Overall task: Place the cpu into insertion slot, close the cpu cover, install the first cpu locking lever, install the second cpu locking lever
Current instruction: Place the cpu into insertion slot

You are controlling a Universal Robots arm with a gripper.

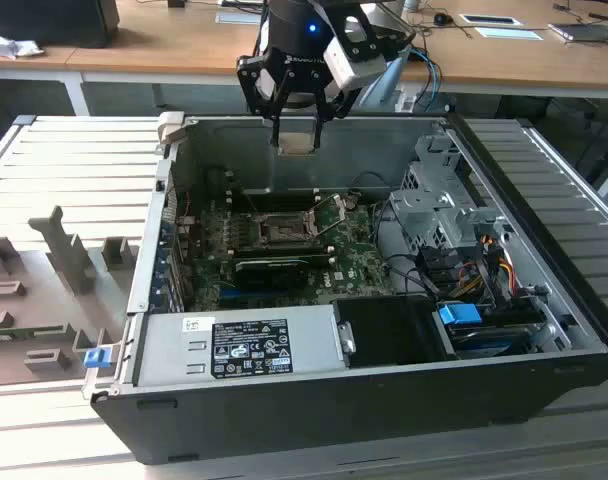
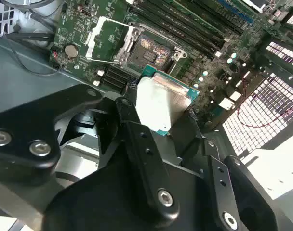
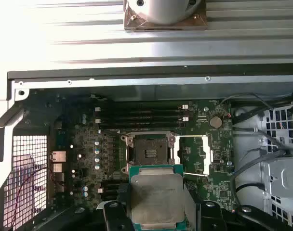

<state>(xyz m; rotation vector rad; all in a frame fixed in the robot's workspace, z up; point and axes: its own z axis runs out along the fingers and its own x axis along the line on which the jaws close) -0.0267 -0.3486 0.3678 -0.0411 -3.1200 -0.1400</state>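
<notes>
Gripper [image 1: 298, 128] hung over the board in an open PC case [image 1: 384, 400], clenched on the cpu [image 1: 297, 146]. The cpu sat flat btwn its black fingers [image 2: 141, 149], silver top facing the wrist cameras.

Surface: the case lay on its side on a grey ribbed table [image 1: 74, 160]. On the exterior view's left sat a grey tray [image 1: 44, 300] of moulded holders, w/ a small blue clip [image 1: 96, 355] near the case corner. Behind ran a wooden table [image 1: 174, 45] w/ papers & small items. Inside the case were a green board [image 1: 354, 250], a labelled power supply [image 1: 244, 345] along the near wall, and a metal drive cage [image 1: 434, 200] w/ cables on the exterior view's right.

The cpu [image 3: 156, 199] was in the air, well above the board & not in the slot [image 3: 148, 153]. In the first wrist view the slot lay bare just past the cpu's edge, contacts exposed. The cover [image 3: 193, 155] was flipped open to one side of the slot, its window showing the board through it. Both wrist views showed slot & cover apart from the gripper, nothing touching them.
</notes>
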